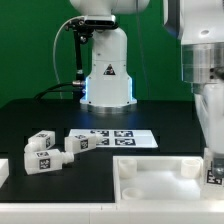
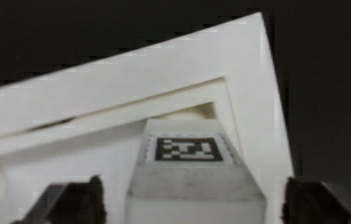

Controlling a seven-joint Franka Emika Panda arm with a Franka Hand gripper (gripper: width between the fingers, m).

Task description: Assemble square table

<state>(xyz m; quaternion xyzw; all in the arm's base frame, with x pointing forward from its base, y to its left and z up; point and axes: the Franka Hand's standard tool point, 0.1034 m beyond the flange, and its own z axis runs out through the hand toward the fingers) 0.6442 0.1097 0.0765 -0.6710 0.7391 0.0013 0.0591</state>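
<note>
The square table's white top (image 1: 160, 185) lies at the front on the exterior view's right. In the wrist view its corner (image 2: 83, 125) sits inside a white L-shaped piece (image 2: 243, 60). One white leg (image 2: 190, 165) with a black-and-white tag stands upright at that corner. My gripper (image 2: 190, 203) straddles the leg, open, with a narrow gap between the leg and each finger (image 2: 74, 203). In the exterior view the gripper (image 1: 212, 165) hangs at the right edge over the tagged leg (image 1: 212, 176). Three loose legs (image 1: 40, 143) (image 1: 38, 161) (image 1: 78, 145) lie on the left.
The marker board (image 1: 112, 138) lies flat in the middle of the black table. The robot base (image 1: 105, 75) stands behind it. A raised white rim (image 1: 150, 166) borders the table top's far side.
</note>
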